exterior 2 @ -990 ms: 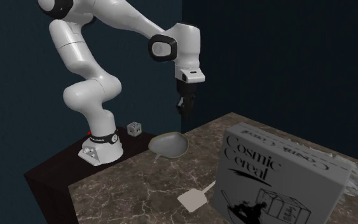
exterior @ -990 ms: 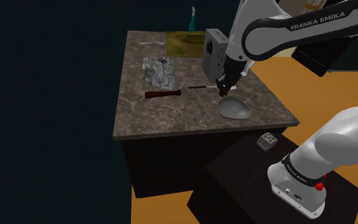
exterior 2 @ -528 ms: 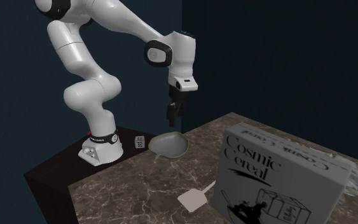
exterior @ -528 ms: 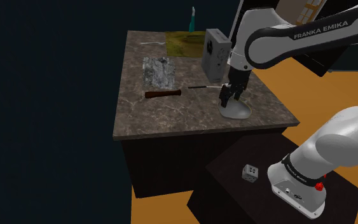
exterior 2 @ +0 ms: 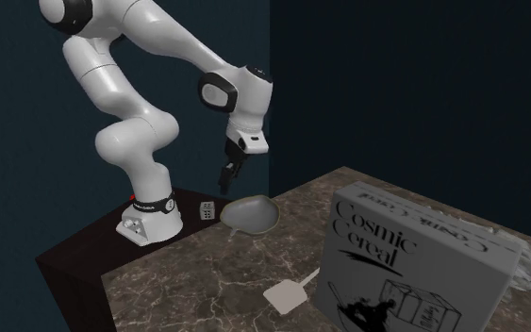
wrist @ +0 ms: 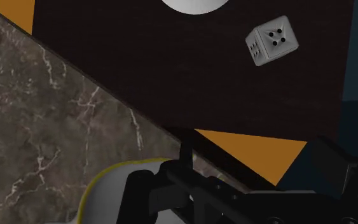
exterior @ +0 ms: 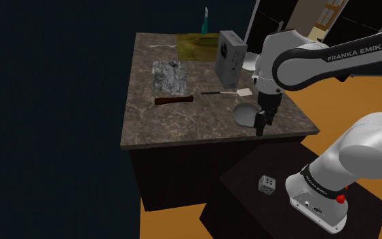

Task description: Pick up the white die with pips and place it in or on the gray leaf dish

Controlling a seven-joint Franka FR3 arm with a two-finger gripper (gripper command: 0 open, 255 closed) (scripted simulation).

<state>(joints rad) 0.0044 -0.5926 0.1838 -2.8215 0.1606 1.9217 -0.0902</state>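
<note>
White die [exterior: 268,184] on stand [exterior: 240,200], outside grey leaf dish [exterior 2: 251,215], end effector [exterior: 259,126] near dish, grip unclear

White arm [exterior: 304,64] in a high arch, elbow up, black tool [exterior: 259,124] low, tip downward.

Die [exterior: 267,184] sits w/ bare stand top [exterior: 256,163] around; arm base [exterior: 316,197] close beside, counter edge [exterior: 203,135] above.
</note>
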